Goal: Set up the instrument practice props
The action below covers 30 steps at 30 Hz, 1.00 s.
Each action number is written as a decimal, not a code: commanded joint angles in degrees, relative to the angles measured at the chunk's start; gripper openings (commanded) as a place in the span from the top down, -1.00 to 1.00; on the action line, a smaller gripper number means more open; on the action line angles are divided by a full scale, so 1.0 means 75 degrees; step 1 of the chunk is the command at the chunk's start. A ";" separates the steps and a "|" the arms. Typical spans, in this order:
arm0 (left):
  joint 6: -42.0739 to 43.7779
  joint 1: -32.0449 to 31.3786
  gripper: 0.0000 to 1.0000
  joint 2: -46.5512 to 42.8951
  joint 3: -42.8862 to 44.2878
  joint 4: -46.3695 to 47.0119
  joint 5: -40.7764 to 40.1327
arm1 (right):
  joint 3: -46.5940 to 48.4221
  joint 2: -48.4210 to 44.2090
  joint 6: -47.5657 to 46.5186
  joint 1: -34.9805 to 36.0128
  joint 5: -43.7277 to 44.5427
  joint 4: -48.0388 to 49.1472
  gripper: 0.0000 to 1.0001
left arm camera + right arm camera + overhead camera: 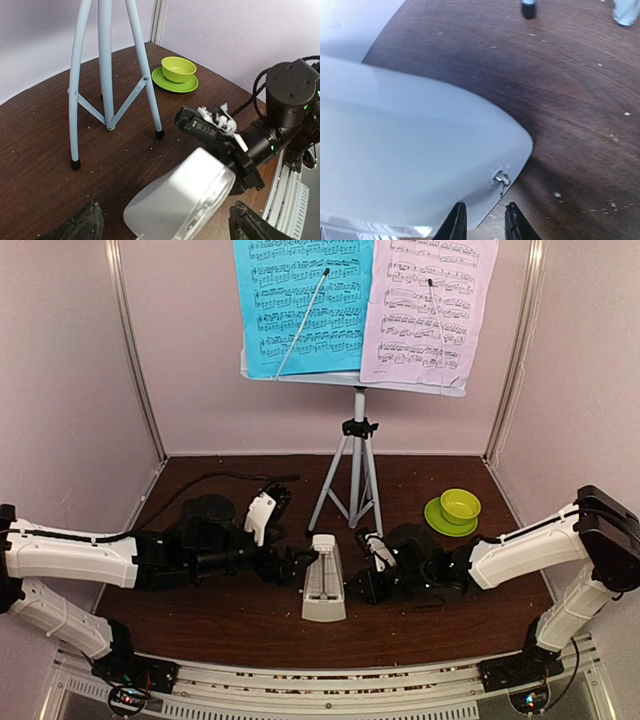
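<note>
- Left gripper (294, 566) is beside the cream metronome (324, 580), fingers spread wide.
- Right gripper (485, 221) is hovering at its right side, fingers narrowly apart, holding nothing.

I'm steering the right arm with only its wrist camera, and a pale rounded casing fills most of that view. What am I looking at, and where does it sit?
Observer: It is the small cream pyramid metronome. It sits on the dark brown wooden table, on the near side of the grey tripod legs.
Operator: Where is the other arm?
Observer: The left hand is at the metronome's opposite side. Its fingers are spread wide.
Operator: Anything near my right hand to avoid?
Observer: A lime-green cup and saucer stand farther back, right of the tripod and apart from your arm.
</note>
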 commanded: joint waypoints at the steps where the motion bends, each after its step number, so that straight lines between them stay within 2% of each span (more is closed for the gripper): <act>1: -0.0633 -0.0287 -0.79 -0.0187 0.0476 -0.0313 -0.0770 | 0.0400 0.0157 0.0081 0.0370 -0.0238 0.0635 0.43; 7: -0.0906 -0.0648 -0.82 0.0027 0.1123 -0.1280 -0.1877 | 0.1058 0.0505 0.0155 0.0744 -0.0247 0.0623 0.39; 12: -0.1560 -0.0762 -0.81 0.0369 0.1363 -0.2157 -0.2672 | 0.0948 0.0077 0.0248 0.0749 0.0240 0.0393 0.34; 19: -0.1510 -0.0775 -0.71 0.0686 0.1145 -0.1968 -0.2563 | 0.0683 -0.0746 0.0195 0.0701 0.1008 -0.0179 0.20; 24: -0.1629 -0.0775 -0.62 0.1216 0.1544 -0.2519 -0.2521 | 0.0989 -0.0780 0.0279 0.0634 0.1599 -0.1173 0.11; 30: -0.1628 -0.0773 -0.52 0.1573 0.1870 -0.2885 -0.2573 | 0.1068 -0.0799 0.0233 0.0619 0.1871 -0.1398 0.02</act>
